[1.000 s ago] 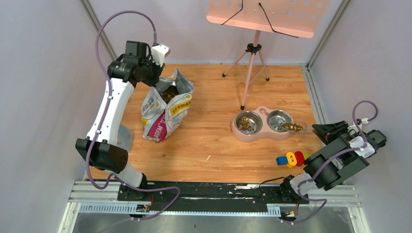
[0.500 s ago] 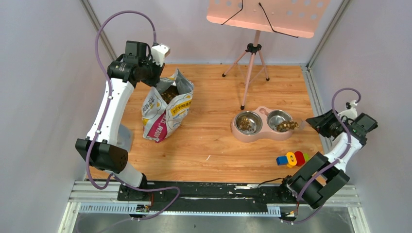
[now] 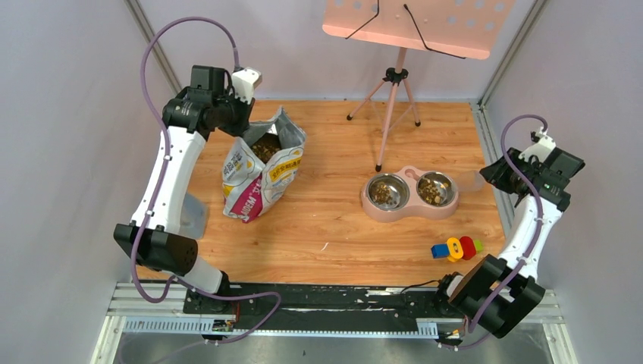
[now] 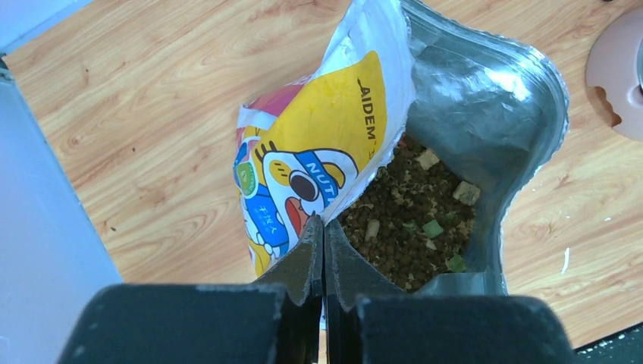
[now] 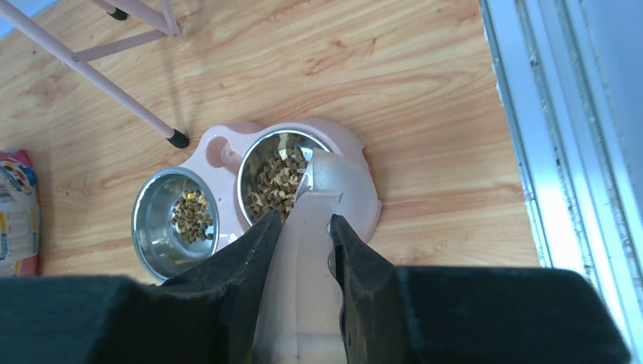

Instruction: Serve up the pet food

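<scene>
Pet food (image 3: 431, 189) lies in both steel bowls of the pink feeder (image 3: 413, 176), more in the right bowl (image 5: 279, 178) than in the left bowl (image 5: 192, 216). My right gripper (image 5: 305, 220) is shut on the handle of a clear plastic scoop (image 5: 332, 182). The scoop hangs tipped over the right bowl's rim, and I see no kibble in it. My left gripper (image 4: 324, 221) is shut on the top edge of the printed bag (image 4: 318, 152) and holds it open. More pet food (image 4: 413, 220) fills the bag (image 3: 258, 171).
A pink music stand's tripod (image 3: 390, 98) stands just behind the feeder. A colourful toy (image 3: 455, 248) lies in front of the feeder at the right. A metal rail (image 3: 489, 152) and grey walls bound the wooden floor.
The right arm rose and moved toward the back. The kibble that lay in the scoop is now in the right bowl. The left arm shifted slightly with the bag.
</scene>
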Robot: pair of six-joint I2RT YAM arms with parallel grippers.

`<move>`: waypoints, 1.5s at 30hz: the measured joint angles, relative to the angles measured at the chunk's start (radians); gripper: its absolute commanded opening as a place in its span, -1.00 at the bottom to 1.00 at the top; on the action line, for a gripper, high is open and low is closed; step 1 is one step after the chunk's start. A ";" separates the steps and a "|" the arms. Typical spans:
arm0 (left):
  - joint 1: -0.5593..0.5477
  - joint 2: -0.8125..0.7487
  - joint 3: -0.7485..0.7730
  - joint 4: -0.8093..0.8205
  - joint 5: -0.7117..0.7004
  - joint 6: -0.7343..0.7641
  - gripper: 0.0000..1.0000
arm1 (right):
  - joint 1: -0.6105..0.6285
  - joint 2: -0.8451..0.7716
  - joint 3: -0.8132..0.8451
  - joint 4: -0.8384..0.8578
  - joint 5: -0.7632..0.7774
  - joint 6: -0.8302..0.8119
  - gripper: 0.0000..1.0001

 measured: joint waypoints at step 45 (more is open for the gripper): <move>0.002 -0.048 -0.059 0.036 0.109 -0.132 -1.00 | 1.230 0.663 1.055 -0.018 -0.205 0.014 -1.00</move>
